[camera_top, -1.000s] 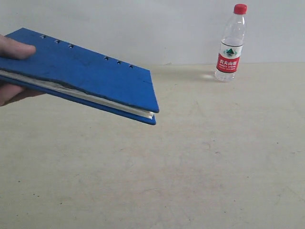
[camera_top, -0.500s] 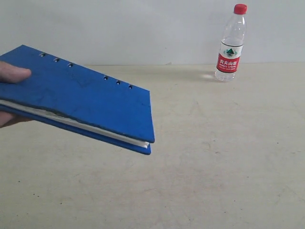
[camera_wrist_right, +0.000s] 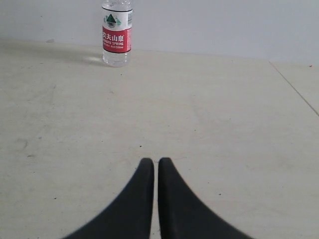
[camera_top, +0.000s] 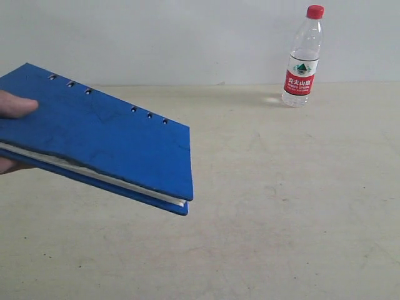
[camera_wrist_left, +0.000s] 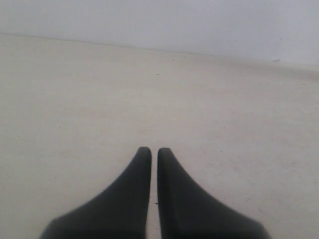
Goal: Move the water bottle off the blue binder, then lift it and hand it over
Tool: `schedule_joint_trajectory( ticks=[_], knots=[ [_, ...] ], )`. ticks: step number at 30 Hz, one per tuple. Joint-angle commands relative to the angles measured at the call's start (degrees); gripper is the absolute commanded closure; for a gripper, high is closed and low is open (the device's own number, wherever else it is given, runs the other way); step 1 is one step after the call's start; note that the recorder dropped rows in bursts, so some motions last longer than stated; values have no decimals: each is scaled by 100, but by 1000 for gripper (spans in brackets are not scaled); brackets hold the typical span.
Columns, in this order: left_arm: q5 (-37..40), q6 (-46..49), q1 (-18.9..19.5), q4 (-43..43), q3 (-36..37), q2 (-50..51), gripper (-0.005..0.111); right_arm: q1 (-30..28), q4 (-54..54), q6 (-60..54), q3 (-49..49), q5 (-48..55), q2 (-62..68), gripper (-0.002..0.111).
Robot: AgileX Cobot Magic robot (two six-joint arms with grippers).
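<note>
The water bottle [camera_top: 304,56] stands upright at the table's far right, near the back wall, clear with a red cap and red label; the right wrist view shows its lower half [camera_wrist_right: 116,36] far ahead of my right gripper [camera_wrist_right: 156,162], which is shut and empty. A person's hand [camera_top: 14,106] holds the blue binder [camera_top: 100,137] tilted above the table at the left, white pages showing along its edge. The bottle is not on the binder. My left gripper [camera_wrist_left: 153,151] is shut with nothing in it, over bare table. Neither gripper shows in the exterior view.
A pale beige table [camera_top: 275,212] runs back to a white wall [camera_top: 187,37]. In the right wrist view a table seam or edge [camera_wrist_right: 294,87] runs diagonally.
The hand has lowered the blue binder and drawn it toward the left; its near corner has dropped closer to the table. The bottle and both grippers are unmoved.
</note>
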Motion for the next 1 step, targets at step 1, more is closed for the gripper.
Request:
schedule_joint_trajectory(
  ticks=[1],
  knots=[
    [-10,41,-42,-10,15,-18,102,16,-6,2,-15,-73,-25,107]
  ],
)
